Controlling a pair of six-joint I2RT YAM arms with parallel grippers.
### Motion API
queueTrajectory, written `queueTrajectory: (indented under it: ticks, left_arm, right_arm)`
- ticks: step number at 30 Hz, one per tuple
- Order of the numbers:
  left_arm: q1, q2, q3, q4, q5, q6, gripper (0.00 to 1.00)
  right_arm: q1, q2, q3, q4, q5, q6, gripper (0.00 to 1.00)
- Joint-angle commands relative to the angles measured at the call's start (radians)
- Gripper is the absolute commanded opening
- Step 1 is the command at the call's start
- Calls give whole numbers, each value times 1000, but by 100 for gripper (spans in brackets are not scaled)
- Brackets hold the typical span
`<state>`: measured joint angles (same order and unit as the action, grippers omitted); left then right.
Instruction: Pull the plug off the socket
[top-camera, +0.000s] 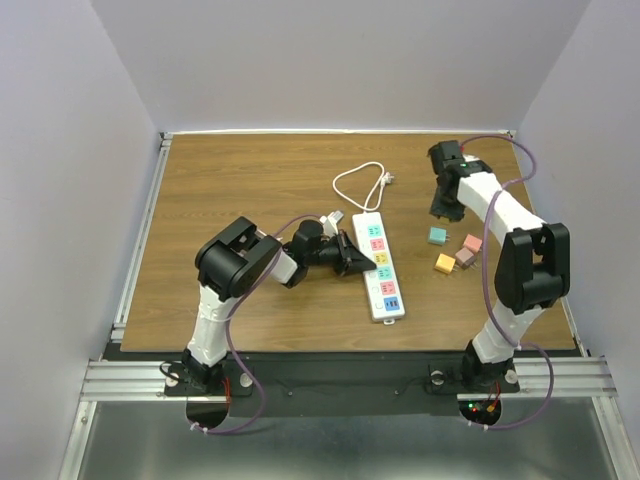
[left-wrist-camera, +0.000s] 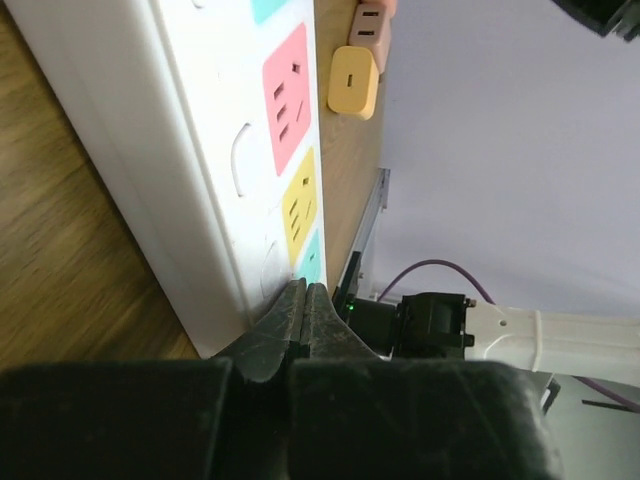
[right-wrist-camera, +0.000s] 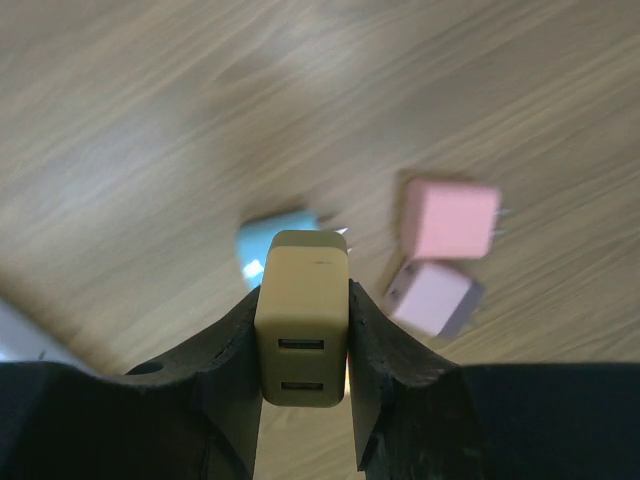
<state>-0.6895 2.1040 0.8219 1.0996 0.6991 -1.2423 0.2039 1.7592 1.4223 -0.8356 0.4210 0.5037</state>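
Right hand (right-wrist-camera: 304, 300) was clamped narrow on a tan plug (right-wrist-camera: 302, 265), jaws on its two flat sides, plug held off the surface (top-camera: 250, 190). Left hand (left-wrist-camera: 305, 305) was fully closed, tips touching the long edge of the socket (top-camera: 380, 265), which lay mid-surface with every visible outlet empty. Risk, as judged: with only smooth faces gripped, the plug could slip and fall among the teal plug (top-camera: 437, 236), pink plug (top-camera: 472, 243) and mauve plug (top-camera: 465, 257) below, scattering them. An orange plug (top-camera: 445, 263) lay beside these. White cord (top-camera: 360, 185) looped behind the socket, obstructing nothing.
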Motion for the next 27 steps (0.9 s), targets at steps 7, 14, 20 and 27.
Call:
queueTrajectory:
  ticks: [7,14,20,27]
  left_arm:
    - [5,-217,75,-269,-44,173,0]
    - [7,-395,166,-503,-99,306,0]
    - [27,-528,256,-704,-148,397,0]
    - [44,-650,341,-915,-233,510,0]
  right_arm:
    - [-116,213,167,-34,81,67,1]
    - [-135,266,158,-34,87,81,9]
    - [-136,220,135,-34,61,73,74]
    - [-138,76,127,-33,-25,18,100]
